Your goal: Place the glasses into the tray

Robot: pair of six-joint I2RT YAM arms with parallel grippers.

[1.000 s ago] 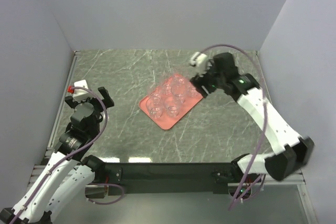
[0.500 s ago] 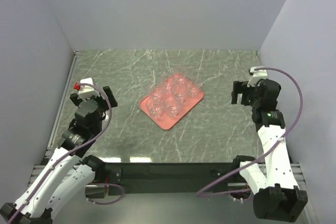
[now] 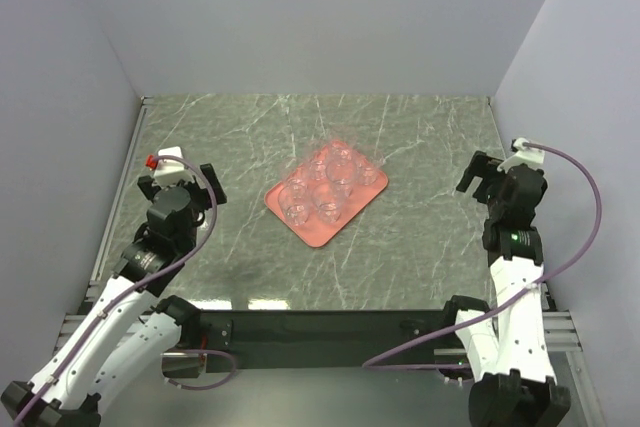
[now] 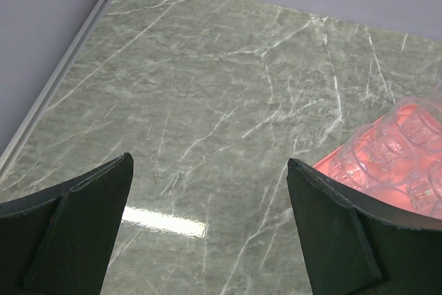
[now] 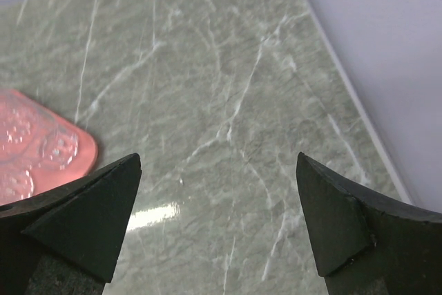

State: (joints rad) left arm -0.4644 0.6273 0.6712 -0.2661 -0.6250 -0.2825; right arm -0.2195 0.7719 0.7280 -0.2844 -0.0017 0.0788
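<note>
The salmon-pink tray (image 3: 372, 190) lies tilted at the table's middle with several clear glasses (image 3: 325, 185) standing in it. Its corner and some glasses (image 4: 407, 144) show at the right edge of the left wrist view, and its corner (image 5: 84, 155) shows at the left of the right wrist view. My left gripper (image 3: 182, 187) is open and empty at the left side of the table, apart from the tray. My right gripper (image 3: 490, 175) is open and empty at the right side, well clear of the tray.
The green marble table (image 3: 420, 237) is bounded by grey walls on three sides, with a metal rail (image 3: 118, 202) along the left edge and a black bar (image 3: 320, 325) at the near edge.
My right arm has drawn back from the tray's right corner to the table's right side and lowered. My left gripper has shifted slightly.
</note>
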